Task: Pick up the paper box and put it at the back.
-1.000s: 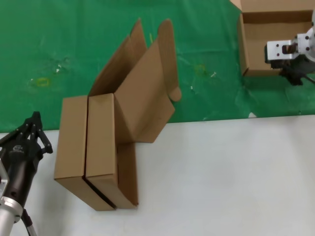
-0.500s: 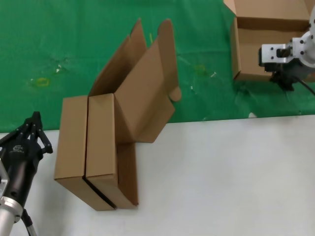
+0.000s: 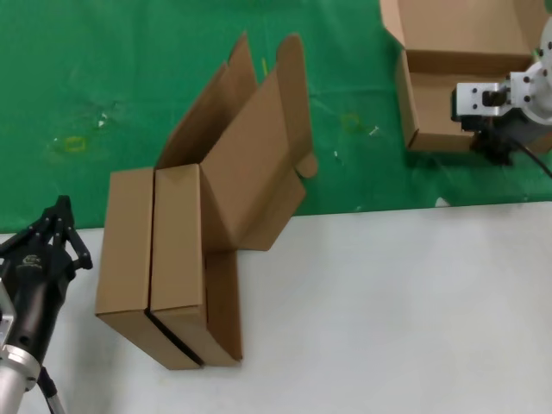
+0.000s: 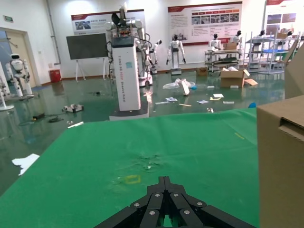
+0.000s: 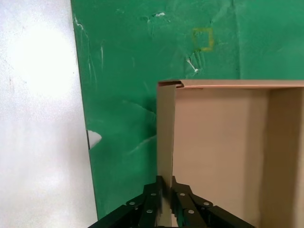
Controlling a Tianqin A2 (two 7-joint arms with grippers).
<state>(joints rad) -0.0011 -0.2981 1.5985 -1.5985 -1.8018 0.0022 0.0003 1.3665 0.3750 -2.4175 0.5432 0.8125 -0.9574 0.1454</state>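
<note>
Nearly done: paper box (image 3: 461, 82) at 1 o'clock on green cloth (image 3: 103, 86), right gripper (image 5: 166, 189) jaws clamping its wall; release remaining. Left gripper (image 3: 53, 226) parked at 8 o'clock, jaws closed.

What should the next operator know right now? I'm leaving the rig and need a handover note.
Right gripper: shut on the front wall of the open paper box, which is over the green cloth at far right.
Left gripper: shut, parked at near left beside the two other boxes.
Done: box grasped and at the back.
Left: release it, withdraw.
</note>
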